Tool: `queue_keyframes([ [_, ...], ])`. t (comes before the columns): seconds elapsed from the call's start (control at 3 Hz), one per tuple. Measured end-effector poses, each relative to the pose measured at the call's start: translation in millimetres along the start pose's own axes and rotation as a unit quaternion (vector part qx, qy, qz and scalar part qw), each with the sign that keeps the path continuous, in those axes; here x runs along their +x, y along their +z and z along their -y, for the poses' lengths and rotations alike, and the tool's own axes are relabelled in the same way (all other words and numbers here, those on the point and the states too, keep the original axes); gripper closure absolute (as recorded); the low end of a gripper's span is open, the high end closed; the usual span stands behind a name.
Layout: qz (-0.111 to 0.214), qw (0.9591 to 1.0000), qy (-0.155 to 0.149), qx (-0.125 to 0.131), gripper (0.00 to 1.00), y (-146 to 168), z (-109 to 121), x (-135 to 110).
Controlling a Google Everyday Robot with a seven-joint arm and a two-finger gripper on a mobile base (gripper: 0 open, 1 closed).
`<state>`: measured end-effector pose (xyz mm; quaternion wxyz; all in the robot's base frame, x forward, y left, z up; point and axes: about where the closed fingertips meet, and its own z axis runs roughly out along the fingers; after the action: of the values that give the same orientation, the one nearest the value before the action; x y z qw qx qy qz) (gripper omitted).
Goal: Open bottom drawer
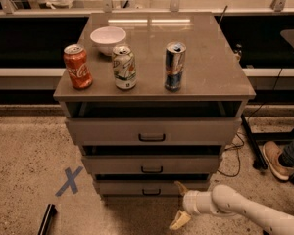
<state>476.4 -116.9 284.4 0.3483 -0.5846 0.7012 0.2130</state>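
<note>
Bottom drawer handle free, not yet gripped. Gripper sits low, just right of it, jaws spread wide, probably readying to take hold.

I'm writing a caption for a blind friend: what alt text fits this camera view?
A white robot arm holds its open pincer low in front of a grey three-drawer cabinet, just right of the black handle of the bottom drawer. A red can, a pale can, a blue-silver can and a white bowl stand on top.
</note>
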Motion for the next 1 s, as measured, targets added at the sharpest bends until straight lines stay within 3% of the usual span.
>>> queue_keyframes([
  [0.33,-0.027,0.9993,-0.012,0.024,0.0,-11,36,23],
  [1.0,-0.054,0.9984,-0.012,0.008,0.0,15,76,71],
])
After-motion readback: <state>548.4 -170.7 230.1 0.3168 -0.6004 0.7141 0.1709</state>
